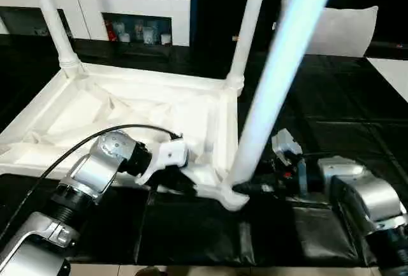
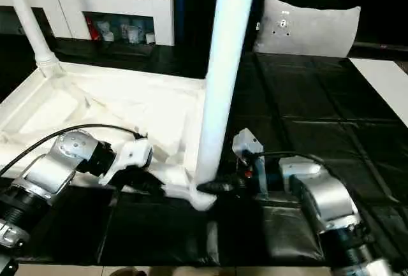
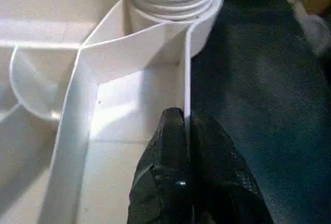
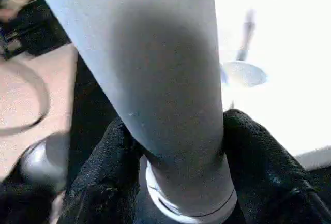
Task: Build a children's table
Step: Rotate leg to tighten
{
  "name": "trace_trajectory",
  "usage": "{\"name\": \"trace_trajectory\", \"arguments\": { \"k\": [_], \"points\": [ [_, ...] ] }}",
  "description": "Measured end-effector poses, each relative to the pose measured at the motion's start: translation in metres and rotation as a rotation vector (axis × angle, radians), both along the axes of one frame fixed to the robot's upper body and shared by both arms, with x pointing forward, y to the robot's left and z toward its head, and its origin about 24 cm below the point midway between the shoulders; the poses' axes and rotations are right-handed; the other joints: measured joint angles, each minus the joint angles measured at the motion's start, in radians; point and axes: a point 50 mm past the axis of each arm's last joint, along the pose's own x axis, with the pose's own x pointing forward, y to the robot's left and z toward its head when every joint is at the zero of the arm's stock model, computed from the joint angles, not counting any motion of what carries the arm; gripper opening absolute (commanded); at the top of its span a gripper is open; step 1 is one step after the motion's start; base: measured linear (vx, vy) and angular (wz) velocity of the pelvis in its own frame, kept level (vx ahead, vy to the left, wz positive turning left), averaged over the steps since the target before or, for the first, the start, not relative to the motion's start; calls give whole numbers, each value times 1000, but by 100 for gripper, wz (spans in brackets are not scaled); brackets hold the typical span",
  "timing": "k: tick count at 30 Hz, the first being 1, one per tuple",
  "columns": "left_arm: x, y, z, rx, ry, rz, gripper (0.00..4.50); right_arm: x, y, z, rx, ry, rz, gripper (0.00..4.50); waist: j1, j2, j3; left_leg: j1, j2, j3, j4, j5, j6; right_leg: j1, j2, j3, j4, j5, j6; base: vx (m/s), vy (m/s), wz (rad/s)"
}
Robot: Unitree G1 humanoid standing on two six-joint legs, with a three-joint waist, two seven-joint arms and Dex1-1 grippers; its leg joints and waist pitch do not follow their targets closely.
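Right hand grips smooth tapered leg (near socket); left hand pinches thin tabletop rim

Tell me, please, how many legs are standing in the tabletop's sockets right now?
3: one leg at the far left corner, one at the far right corner, one at the near right corner, in the right hand. The near left corner is out of view.
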Motion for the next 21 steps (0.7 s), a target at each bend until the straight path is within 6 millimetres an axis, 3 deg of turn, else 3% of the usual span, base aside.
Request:
{"name": "trace_trajectory", "arguments": {
  "k": [3,5,9,15,16,21],
  "points": [
    [6,-3,-2,-2,10,128,0,8,5,-2,-21,-22,-151,206,-17,0,0,3,0,0,1,0,0,1,0,1,0,-2,4,0,0,0],
    [10,-10,-3,-9,3,210,0,15,8,-4,-33,-39,-281,202,-38,-1,0,5,0,1,1,0,-1,2,0,1,-2,-3,5,0,0,0],
    [21,-29,-5,-27,-19,406,0,33,23,-5,-49,-44,-601,198,-62,-2,-1,7,-1,1,1,0,-1,2,0,2,-2,-3,5,0,0,0],
    [27,-54,-6,-54,-35,563,0,48,34,-2,-91,-52,-859,197,-63,-2,-1,6,-1,1,0,0,-1,1,0,2,-3,-2,5,0,0,0],
    [28,-56,-6,-58,-39,576,0,49,35,-2,-88,-56,-885,251,-61,-2,-1,6,-1,1,0,0,0,1,0,2,-3,-1,4,0,0,0],
    [29,-58,-5,-64,-46,586,0,50,39,-1,-64,-68,-911,294,-60,-2,-1,5,-1,1,-4,-1,0,0,0,1,-4,2,-1,0,0,0]
  ]
}}
